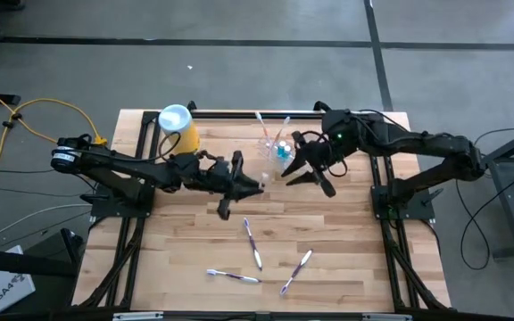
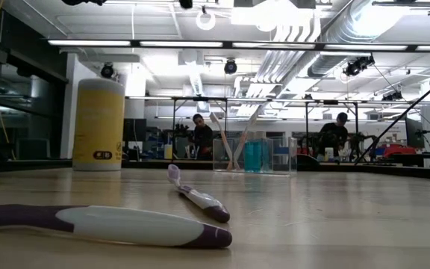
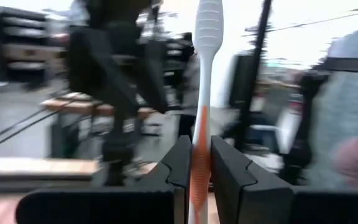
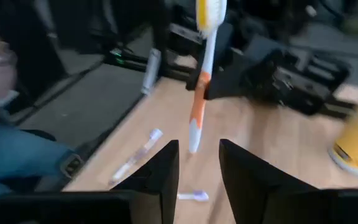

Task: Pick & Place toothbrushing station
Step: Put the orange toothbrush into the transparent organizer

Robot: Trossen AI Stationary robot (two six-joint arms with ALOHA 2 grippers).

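- Nearest the low camera, a purple-and-white toothbrush [image 2: 118, 226] lay flat on the pale wooden tabletop [image 2: 312, 224], with a second toothbrush [image 2: 196, 196] lying a little farther back.
- From above, three purple-and-white brushes lay scattered over the near part of the plank tabletop [image 1: 346, 259].
- Mid-table, the left gripper [image 3: 194, 165] had its fingers clamped on an orange-and-white toothbrush [image 3: 202, 93], bristle end upward.
- The right gripper [image 4: 197, 155] hovered facing that brush [image 4: 202, 74], its fingers apart and empty.
- Just beyond the right gripper [image 1: 306, 169], the toothbrushing station [image 1: 277, 144], a clear colourless holder, stood near the far edge; it held upright brushes and something blue [image 2: 254, 155].
- A yellow canister [image 2: 98, 124] with a pale blue lid [image 1: 175, 117] stood at the far left; small dark marks near its base could not be read.
- Beyond lay a bright workshop with ceiling lights, ducts and two people [image 2: 200, 136] at benches.
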